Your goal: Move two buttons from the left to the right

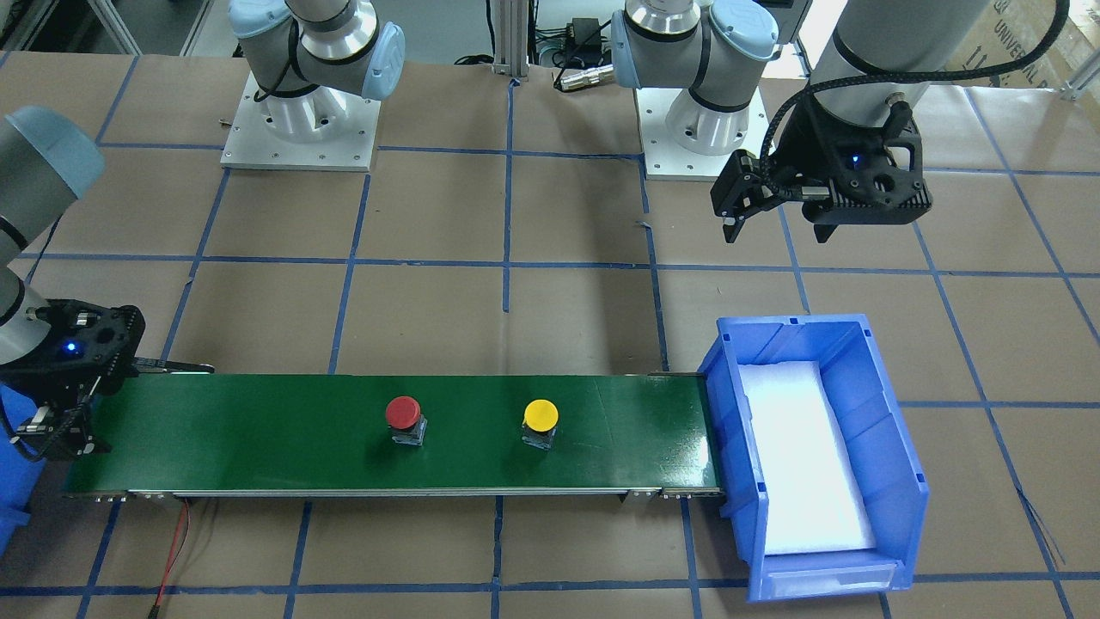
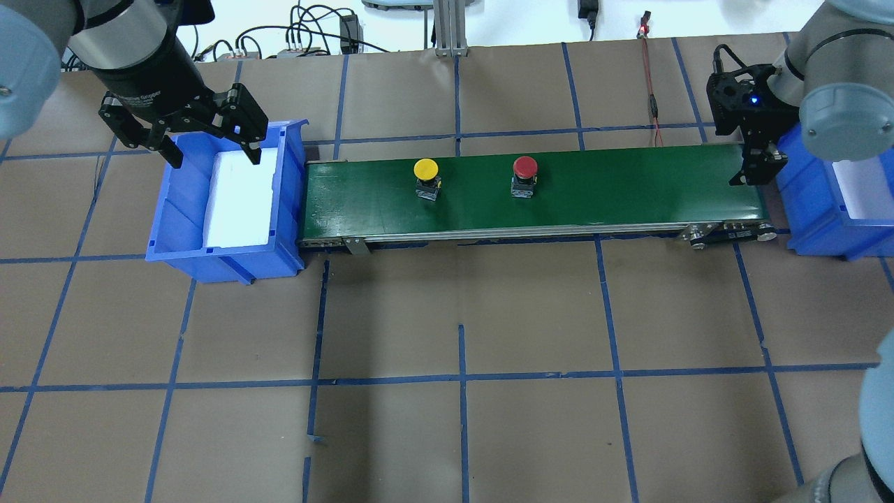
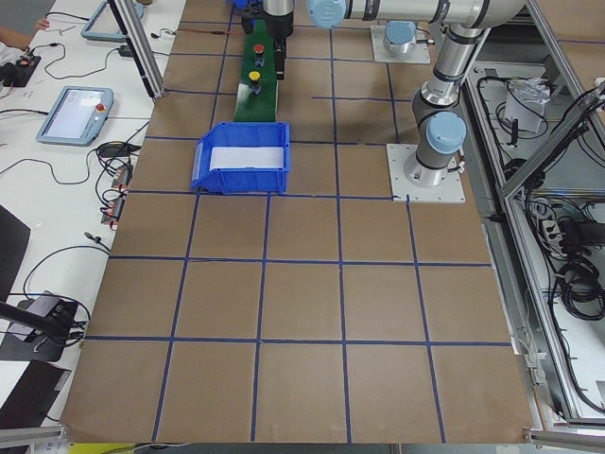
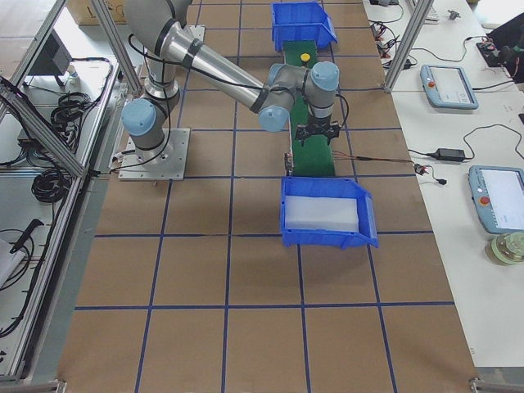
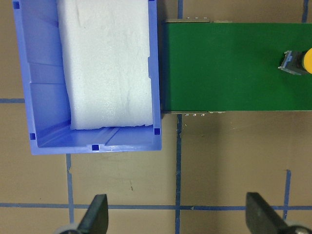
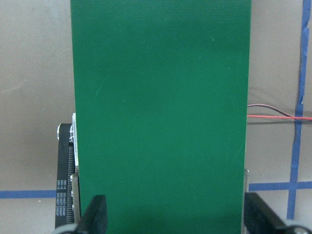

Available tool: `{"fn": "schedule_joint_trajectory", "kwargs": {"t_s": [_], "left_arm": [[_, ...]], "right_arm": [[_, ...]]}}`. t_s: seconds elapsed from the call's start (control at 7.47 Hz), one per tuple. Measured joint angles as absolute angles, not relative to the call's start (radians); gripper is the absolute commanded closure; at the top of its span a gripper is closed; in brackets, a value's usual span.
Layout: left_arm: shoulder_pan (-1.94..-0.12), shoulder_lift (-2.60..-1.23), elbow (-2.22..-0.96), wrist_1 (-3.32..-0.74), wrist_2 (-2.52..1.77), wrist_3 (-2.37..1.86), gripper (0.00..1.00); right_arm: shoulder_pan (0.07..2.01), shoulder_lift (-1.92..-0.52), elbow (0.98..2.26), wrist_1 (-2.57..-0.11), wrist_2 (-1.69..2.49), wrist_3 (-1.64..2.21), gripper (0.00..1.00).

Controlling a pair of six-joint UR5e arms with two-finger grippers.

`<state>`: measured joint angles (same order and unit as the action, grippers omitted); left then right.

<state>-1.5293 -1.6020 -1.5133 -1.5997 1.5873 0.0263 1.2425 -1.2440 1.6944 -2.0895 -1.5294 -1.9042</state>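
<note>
Yellow button (image 2: 426,170) and red button (image 2: 525,166) stand upright mid-belt on the green conveyor (image 2: 628,188) — left gripper (image 2: 211,150) spread, empty, above the left bin (image 2: 288,209); right gripper (image 2: 756,166) spread over the belt's right end, evidently posted to receive.

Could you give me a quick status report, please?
Left tool open, empty. Right tool open over belt end. Yellow button, red button mid-belt, upright. Nothing blocking them.
</note>
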Motion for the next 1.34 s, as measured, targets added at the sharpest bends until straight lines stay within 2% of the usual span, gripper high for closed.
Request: {"fn": "schedule_joint_trajectory", "kwargs": {"t_s": [1.34], "left_arm": [[-1.53,-1.599,-1.504,-1.649,1.588,0.022,0.0]], "right_arm": [[1.244,-1.25,1.695,-2.088,-1.529,-1.903,0.0]]}}
